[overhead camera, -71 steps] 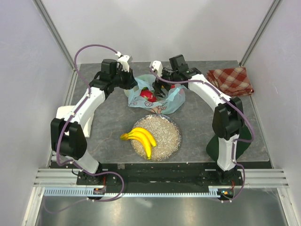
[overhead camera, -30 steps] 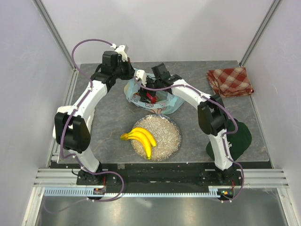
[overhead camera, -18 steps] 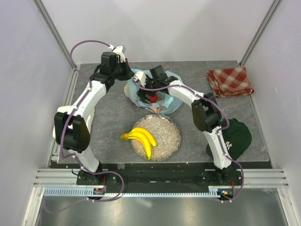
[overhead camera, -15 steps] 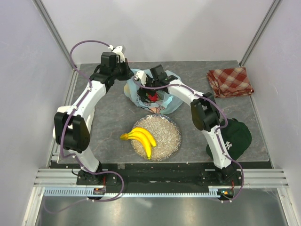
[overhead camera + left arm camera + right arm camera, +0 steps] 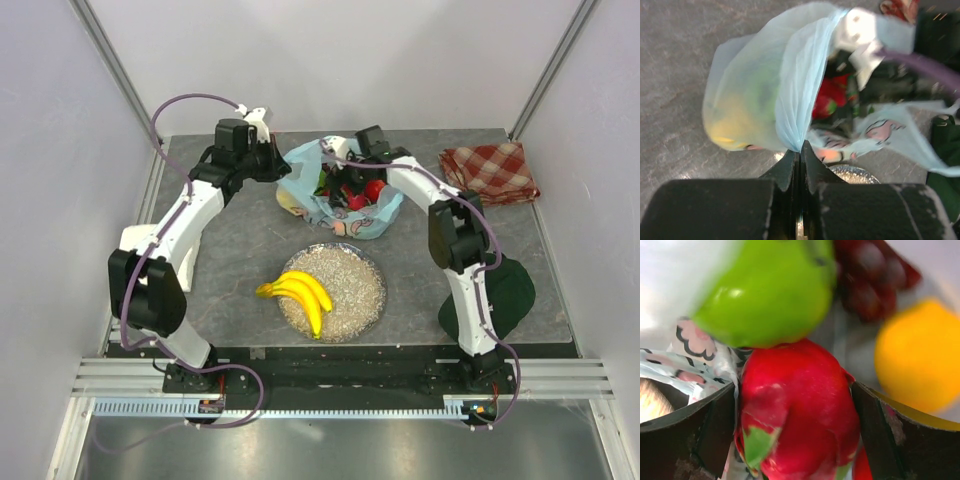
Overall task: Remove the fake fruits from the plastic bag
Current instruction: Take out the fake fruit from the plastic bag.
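Note:
The light blue plastic bag (image 5: 340,205) lies at the back of the table. My left gripper (image 5: 281,172) is shut on its left rim, and the film is pinched between the tips in the left wrist view (image 5: 801,146). My right gripper (image 5: 352,186) reaches into the bag's mouth. Its fingers (image 5: 707,430) are open around the red dragon fruit (image 5: 800,415). A green mango (image 5: 765,295), dark grapes (image 5: 870,280) and a yellow-orange piece (image 5: 915,355) lie beside it. The banana bunch (image 5: 298,291) rests on the plate (image 5: 365,290).
A red checkered cloth (image 5: 490,170) lies at the back right. A dark green cap (image 5: 512,295) sits by the right arm's base. The speckled plate stands just in front of the bag. Cage walls close off the left, right and back.
The right gripper reached into the bag and now has the dragon fruit between its fingers, drawn back to the right. The bag's mouth has spread wider. The left gripper keeps its hold on the rim.

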Available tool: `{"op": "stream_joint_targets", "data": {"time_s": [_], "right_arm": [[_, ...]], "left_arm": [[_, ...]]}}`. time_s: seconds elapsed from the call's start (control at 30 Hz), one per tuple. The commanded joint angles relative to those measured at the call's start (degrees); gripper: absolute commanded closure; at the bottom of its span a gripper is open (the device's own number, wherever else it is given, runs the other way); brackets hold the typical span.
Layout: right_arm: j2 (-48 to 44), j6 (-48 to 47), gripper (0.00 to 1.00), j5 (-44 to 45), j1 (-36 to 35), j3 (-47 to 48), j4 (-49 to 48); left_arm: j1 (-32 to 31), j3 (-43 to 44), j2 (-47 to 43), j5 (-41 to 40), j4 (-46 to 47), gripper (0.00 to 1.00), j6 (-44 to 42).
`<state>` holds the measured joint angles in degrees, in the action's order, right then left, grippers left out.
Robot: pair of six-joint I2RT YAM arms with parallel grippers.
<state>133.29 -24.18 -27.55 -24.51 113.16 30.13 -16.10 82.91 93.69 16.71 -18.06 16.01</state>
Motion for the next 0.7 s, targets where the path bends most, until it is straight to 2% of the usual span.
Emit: {"op": "stream_joint_targets", "data": {"time_s": [0.0, 0.07, 0.13, 0.4, 0.47, 0.5, 0.57, 0.67], "right_arm": [[-3.57, 2.38, 0.02, -7.23, 5.26, 1.25, 10.99], [-3.66, 6.32, 0.02, -14.07, 7.01, 2.58, 11.18], [-4.01, 7.39, 0.02, -16.3, 7.37, 4.25, 11.09], [-2.25, 11.0, 0.02, -16.57, 7.55, 4.7, 8.11], [-2.86, 11.44, 0.02, -15.35, 7.46, 3.65, 6.36], [-3.04, 12.14, 0.02, -9.6, 7.2, 3.29, 5.47], [-2.61, 10.83, 0.02, -5.6, 6.41, 3.29, 5.64], [-1.9, 7.49, 0.02, -4.35, 6.14, 4.25, 8.18]], "left_arm": [[0.45, 0.05, -2.2, 2.1, 0.66, 0.98, -0.45], [0.45, 0.32, -1.67, 2.8, 0.75, 0.98, -0.37], [0.45, 0.41, -1.41, 3.59, 0.75, 0.98, -0.28], [0.37, -0.91, -1.84, 5.62, 0.58, 0.98, -1.15], [0.45, -1.17, -2.28, 5.44, 0.22, 0.98, -1.77], [0.45, -1.44, -2.54, 5.44, 0.14, 0.98, -1.95], [0.45, -1.88, -2.98, 5.26, 0.05, 0.98, -1.86], [0.45, -2.14, -3.16, 5.53, 0.05, 0.98, -1.86]]}}
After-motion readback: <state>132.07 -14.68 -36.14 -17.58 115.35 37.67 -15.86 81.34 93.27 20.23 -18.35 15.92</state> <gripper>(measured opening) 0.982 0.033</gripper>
